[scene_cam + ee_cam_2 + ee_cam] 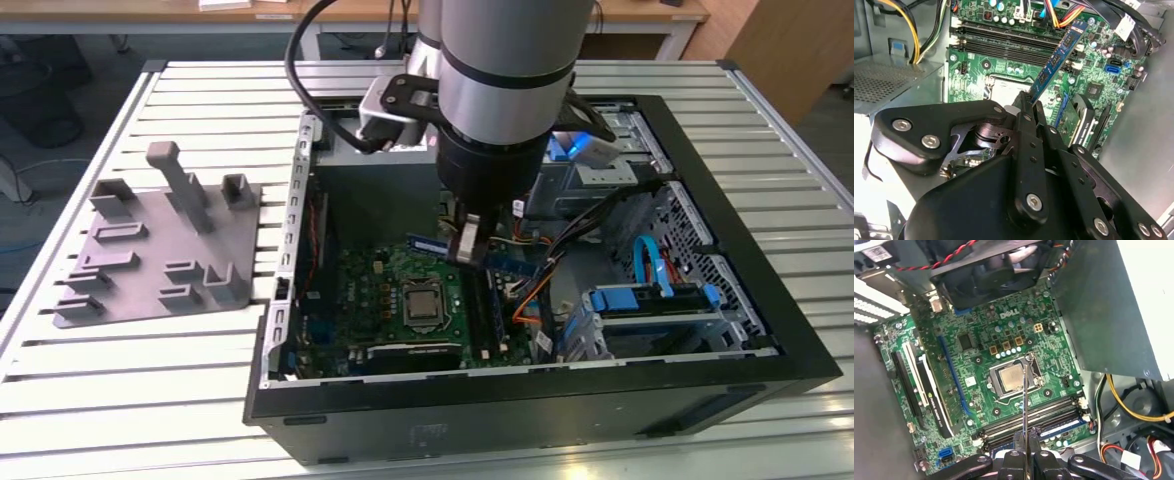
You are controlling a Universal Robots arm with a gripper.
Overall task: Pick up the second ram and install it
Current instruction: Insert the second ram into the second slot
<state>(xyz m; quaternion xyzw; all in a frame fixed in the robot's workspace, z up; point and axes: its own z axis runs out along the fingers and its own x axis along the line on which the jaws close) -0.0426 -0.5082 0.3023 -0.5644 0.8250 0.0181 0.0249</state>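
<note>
Blue-green and thin, the second ram (1058, 55), a long, narrow circuit-board stick, is clamped near its middle between the black metal fingers (1038, 116) of the gripper (1024, 102). The jaws are closed onto the faces of the stick, with no gap to either side. In the exterior view, the gripper (466, 250) reaches down from the silver-and-black arm (501, 90) into the open black computer case (534, 410). The case lies on its side on a table of pale metal slats (134, 400). The second ram (514, 262) hangs above the green motherboard (387, 290), near the square silver processor socket (424, 300), and is not seated in any slot. In the second wrist view, one end points out over the long black memory slots (1004, 44) and crosses them at an angle. In the first wrist view, the stick (1024, 405) shows edge-on as a thin line running from the gripper (1024, 452) across the memory slots (1044, 415) toward the processor socket (1011, 377). A grey plastic holder plate with upright pegs (160, 250) rests on the table, outside the case, at the exterior view's left.
</note>
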